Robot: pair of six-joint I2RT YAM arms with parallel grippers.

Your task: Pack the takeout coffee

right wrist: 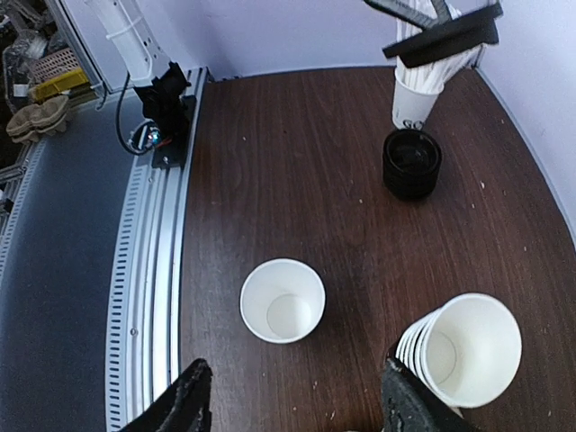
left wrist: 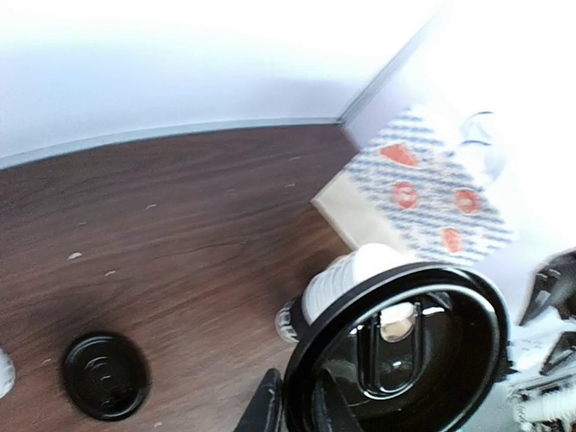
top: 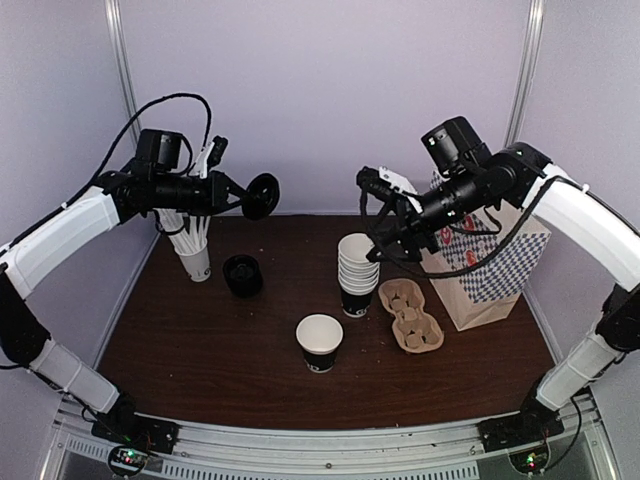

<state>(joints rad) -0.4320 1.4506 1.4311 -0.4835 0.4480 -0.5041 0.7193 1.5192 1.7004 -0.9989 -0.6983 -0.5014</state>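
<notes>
- The left claw (top: pixel 247 197) is clamped on 1 black lid (top: pixel 263 195), held on edge.
- The takeout coffee (top: pixel 319 342) stands upright, uncapped, below and right of that claw.
- The right claw (top: pixel 382 240), fingers apart and empty, is judged nearer; the coffee lies below-left.

Even light; overexposed, blurry left-wrist view

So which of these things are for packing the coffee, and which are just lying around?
For the job: the single open cup, the black lid held up in the air, and probably the cardboard carrier and checked paper bag.
Just lying about: the stack of white cups, the pile of spare black lids, the cup of white sticks.
</notes>
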